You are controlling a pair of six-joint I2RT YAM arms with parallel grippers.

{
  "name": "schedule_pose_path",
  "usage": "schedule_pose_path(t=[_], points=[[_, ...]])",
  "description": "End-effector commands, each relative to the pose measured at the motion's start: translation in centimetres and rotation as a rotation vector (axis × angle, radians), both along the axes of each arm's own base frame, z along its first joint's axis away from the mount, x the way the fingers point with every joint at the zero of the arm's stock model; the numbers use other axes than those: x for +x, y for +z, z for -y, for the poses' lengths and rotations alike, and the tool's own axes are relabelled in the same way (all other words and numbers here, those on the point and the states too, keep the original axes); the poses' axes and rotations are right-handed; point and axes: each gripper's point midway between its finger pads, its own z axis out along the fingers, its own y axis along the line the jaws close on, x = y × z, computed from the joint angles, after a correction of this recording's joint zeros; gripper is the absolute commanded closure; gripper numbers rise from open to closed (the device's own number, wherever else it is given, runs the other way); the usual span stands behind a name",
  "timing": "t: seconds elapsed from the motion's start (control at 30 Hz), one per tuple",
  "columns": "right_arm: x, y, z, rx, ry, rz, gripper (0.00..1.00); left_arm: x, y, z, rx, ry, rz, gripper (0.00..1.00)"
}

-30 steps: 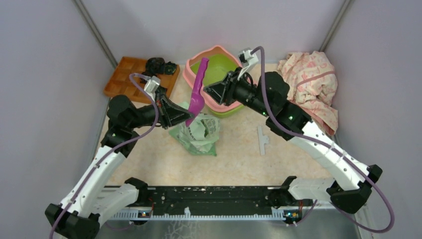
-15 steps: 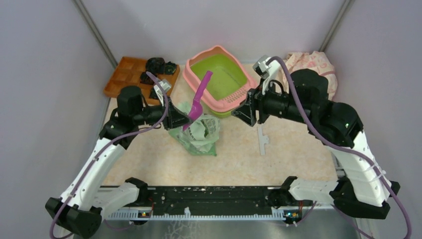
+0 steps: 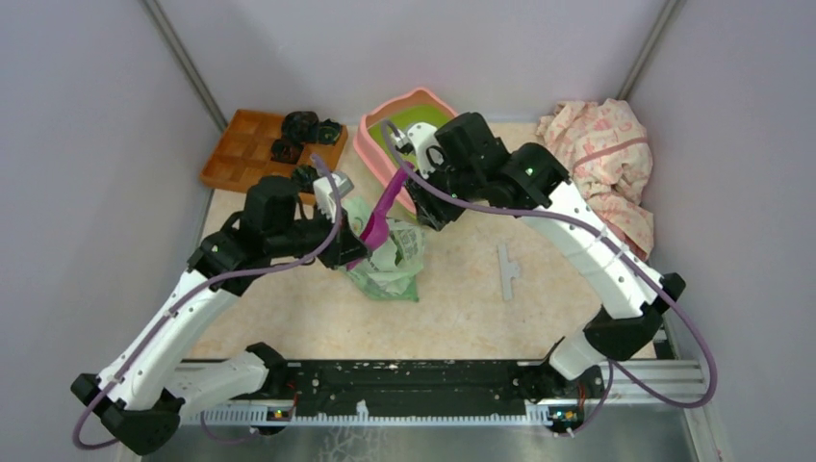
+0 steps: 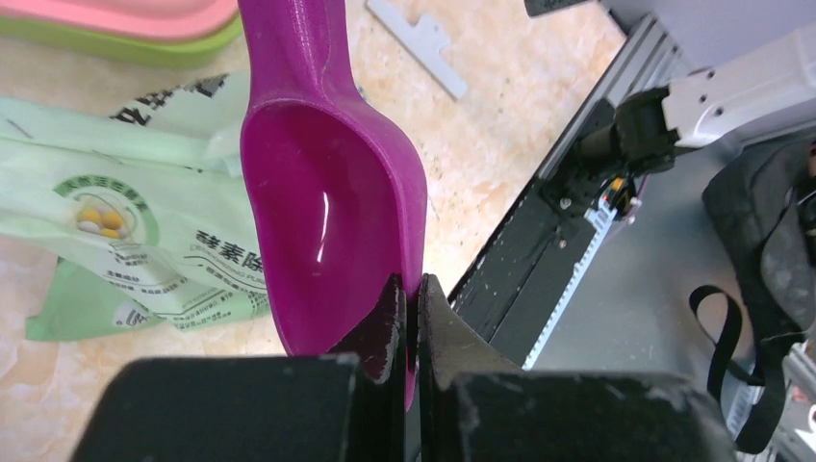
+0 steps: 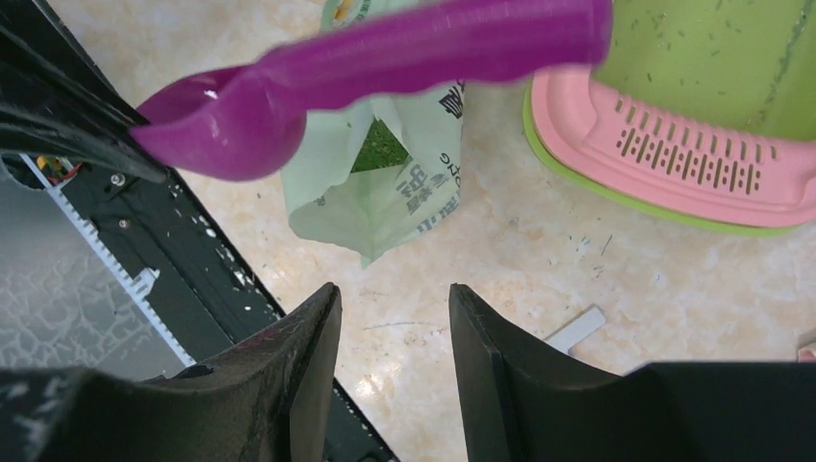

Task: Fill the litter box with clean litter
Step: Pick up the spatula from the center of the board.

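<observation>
The litter box (image 3: 377, 127) stands at the back centre, its pink rim and lime basin half hidden by my right arm. In the right wrist view its slotted pink grate (image 5: 688, 154) and basin (image 5: 712, 58) hold only scattered specks. My left gripper (image 3: 352, 252) (image 4: 412, 300) is shut on the rim of a purple scoop (image 3: 378, 219) (image 4: 327, 192), whose bowl is empty above the pale green bag (image 3: 390, 260) (image 4: 115, 221). Dark green litter (image 5: 382, 146) shows in the bag's opening. My right gripper (image 3: 424, 214) (image 5: 395, 308) is open and empty, just right of the scoop handle (image 5: 462, 43).
An orange-brown wooden tray (image 3: 241, 144) with dark objects (image 3: 303, 125) sits back left. A pink floral cloth (image 3: 601, 154) lies back right. A flat grey piece (image 3: 507, 269) (image 5: 577, 332) lies on the table right of the bag. The black rail (image 3: 404, 380) runs along the near edge.
My right arm swung out to the right of the litter box, then back left over its front end beside the scoop, its jaws wider than at first. The left arm moved down, scoop still held.
</observation>
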Motion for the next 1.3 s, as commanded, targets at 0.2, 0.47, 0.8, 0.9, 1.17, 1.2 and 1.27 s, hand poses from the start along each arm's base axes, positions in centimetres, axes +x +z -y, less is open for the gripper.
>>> schedule_pose_path(t=[0.2, 0.47, 0.8, 0.9, 1.17, 1.2, 1.27], points=[[-1.1, 6.1, 2.0, 0.038, 0.203, 0.318, 0.51, -1.0, -1.4, -0.2, 0.192, 0.011, 0.006, 1.0], [-3.5, 1.8, 1.9, -0.045, 0.6, 0.487, 0.41, -3.8, -1.1, 0.3, 0.222, -0.083, -0.063, 1.0], [-2.4, 3.7, 0.3, 0.149, 0.776, 0.479, 0.38, -8.4, -2.9, 0.9, 0.324, -0.221, -0.128, 1.0], [-3.2, 3.2, -0.6, 0.203, 0.832, 0.399, 0.38, -9.3, -2.7, 0.4, 0.36, -0.227, -0.102, 1.0], [-7.2, 1.9, -2.3, 0.335, 0.9, 0.223, 0.34, -10.4, -3.8, 0.4, 0.479, -0.243, -0.053, 1.0], [-7.4, 1.6, -2.6, 0.33, 0.901, 0.202, 0.34, -10.5, -3.7, 0.5, 0.488, -0.251, -0.041, 1.0], [-7.5, 0.9, -3.2, 0.331, 0.891, 0.141, 0.35, -10.6, -3.7, 0.6, 0.509, -0.258, -0.014, 1.0]])
